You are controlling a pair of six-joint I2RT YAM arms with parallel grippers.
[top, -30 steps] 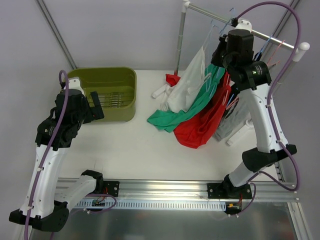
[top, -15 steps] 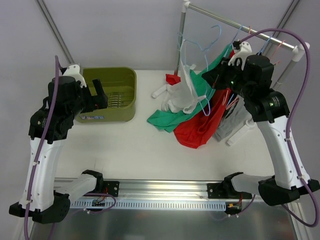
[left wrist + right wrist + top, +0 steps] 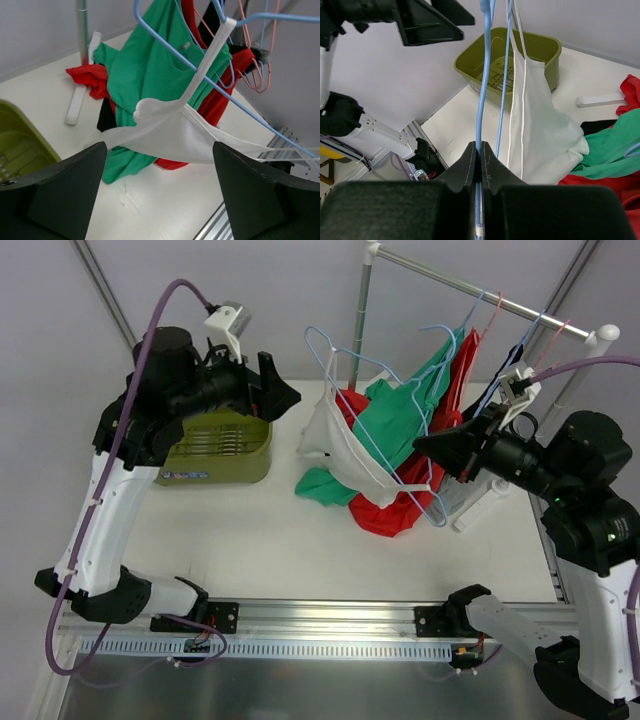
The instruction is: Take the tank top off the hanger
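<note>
A white tank top (image 3: 345, 450) hangs by its straps on a light blue hanger (image 3: 385, 445), held out over the table. My right gripper (image 3: 432, 448) is shut on the hanger's wire (image 3: 481, 90); the white top (image 3: 540, 145) drapes beside it. My left gripper (image 3: 285, 395) is open and empty, raised left of the top, apart from it. In the left wrist view the white top (image 3: 175, 135) and the hanger (image 3: 200, 67) lie ahead between my wide fingers (image 3: 65, 190).
A rack bar (image 3: 470, 290) at the back right carries green (image 3: 400, 415) and red (image 3: 450, 390) garments and more hangers. A red garment (image 3: 385, 510) and a green one (image 3: 322, 485) lie on the table. An olive bin (image 3: 215, 445) stands at the left.
My right gripper has pulled the blue hanger with the white top off the rack toward the front. My left arm has risen and swung right toward the top.
</note>
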